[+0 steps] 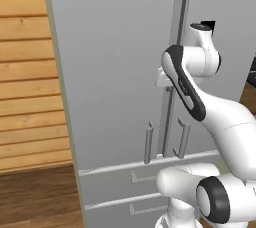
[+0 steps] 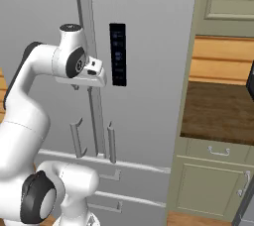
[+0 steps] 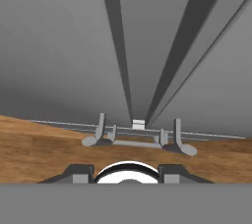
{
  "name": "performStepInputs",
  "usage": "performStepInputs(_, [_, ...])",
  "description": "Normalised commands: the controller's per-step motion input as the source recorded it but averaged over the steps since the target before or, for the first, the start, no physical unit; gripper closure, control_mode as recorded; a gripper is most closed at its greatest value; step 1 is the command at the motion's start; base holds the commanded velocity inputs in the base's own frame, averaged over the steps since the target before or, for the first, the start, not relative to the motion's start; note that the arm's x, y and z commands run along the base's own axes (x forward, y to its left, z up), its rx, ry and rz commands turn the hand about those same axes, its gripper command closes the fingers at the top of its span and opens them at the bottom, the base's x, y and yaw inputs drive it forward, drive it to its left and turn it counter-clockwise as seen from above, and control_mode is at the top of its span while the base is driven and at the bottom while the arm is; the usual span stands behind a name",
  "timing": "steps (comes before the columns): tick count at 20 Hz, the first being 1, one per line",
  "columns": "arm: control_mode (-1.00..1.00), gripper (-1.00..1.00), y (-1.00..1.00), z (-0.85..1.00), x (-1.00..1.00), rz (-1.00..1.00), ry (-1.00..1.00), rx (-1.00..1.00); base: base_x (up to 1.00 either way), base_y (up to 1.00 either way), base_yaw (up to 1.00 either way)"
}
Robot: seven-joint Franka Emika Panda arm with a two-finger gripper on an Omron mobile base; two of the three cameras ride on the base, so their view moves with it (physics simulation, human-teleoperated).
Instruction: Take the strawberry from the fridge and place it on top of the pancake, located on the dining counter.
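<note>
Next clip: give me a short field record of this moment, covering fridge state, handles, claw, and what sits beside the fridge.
fridge: light grey, both doors shut
door handles: two vertical bars either side of the centre seam, lower ends curved
lower drawers: shut
claw: up at the door seam, looking down along the handles; nothing between the fingertips; open or shut unclear
display panel: dark, on the right door
right of fridge: brown counter over green-grey cabinets
left of fridge: wood-plank wall

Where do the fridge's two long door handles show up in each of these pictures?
Left base view: fridge door handles low centre, right of middle, just left of the arm.
Right base view: handles lower left of centre.
Hand view: handles bottom centre, looking foreshortened.
Shared landmark: the seam between the doors.
</note>
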Motion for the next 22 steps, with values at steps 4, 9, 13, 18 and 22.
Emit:
performStepInputs(4, [1.00,-1.00,0.00,0.00,0.00,0.00,0.00,0.00,-0.04,0.00,0.00])
performStepInputs(9, [1.00,-1.00,0.00,0.00,0.00,0.00,0.00,0.00,-0.57,-0.05,0.00])
performStepInputs(13, [1.00,-1.00,0.00,0.00,0.00,0.00,0.00,0.00,-0.79,0.00,0.00])
performStepInputs(18, [1.00,-1.00,0.00,0.00,0.00,0.00,0.00,0.00,-0.75,0.00,0.00])
performStepInputs(22, [1.00,-1.00,0.00,0.00,0.00,0.00,0.00,0.00,-0.57,-0.01,0.00])
